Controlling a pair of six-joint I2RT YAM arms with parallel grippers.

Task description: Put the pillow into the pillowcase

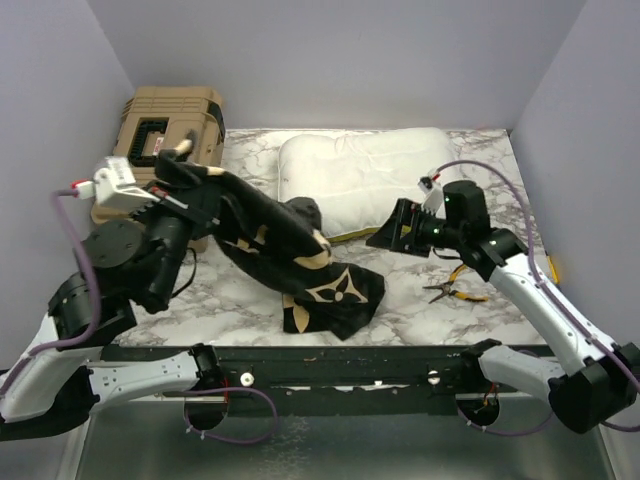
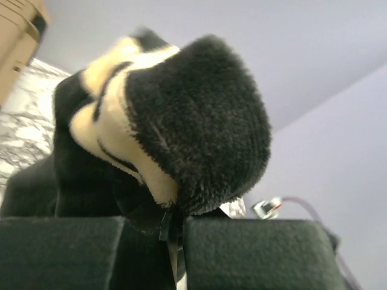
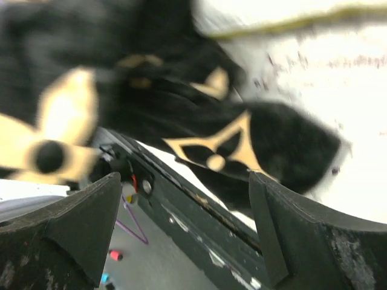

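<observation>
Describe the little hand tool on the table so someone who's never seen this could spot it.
Go to the right side of the marble table, on the near side of the big cream pillow. There, next to the right arm, lies a small pair of pliers with yellow handles. It is the only small metal tool; its neighbours, pillow and black pillowcase, are large and soft.

Count was: one pillow point(image 1: 365, 175); one pillowcase point(image 1: 300, 270); one toolbox point(image 1: 165, 120); one pair of pliers point(image 1: 455, 292); two grippers: left gripper point(image 1: 180, 155), right gripper point(image 1: 393, 228).
</observation>
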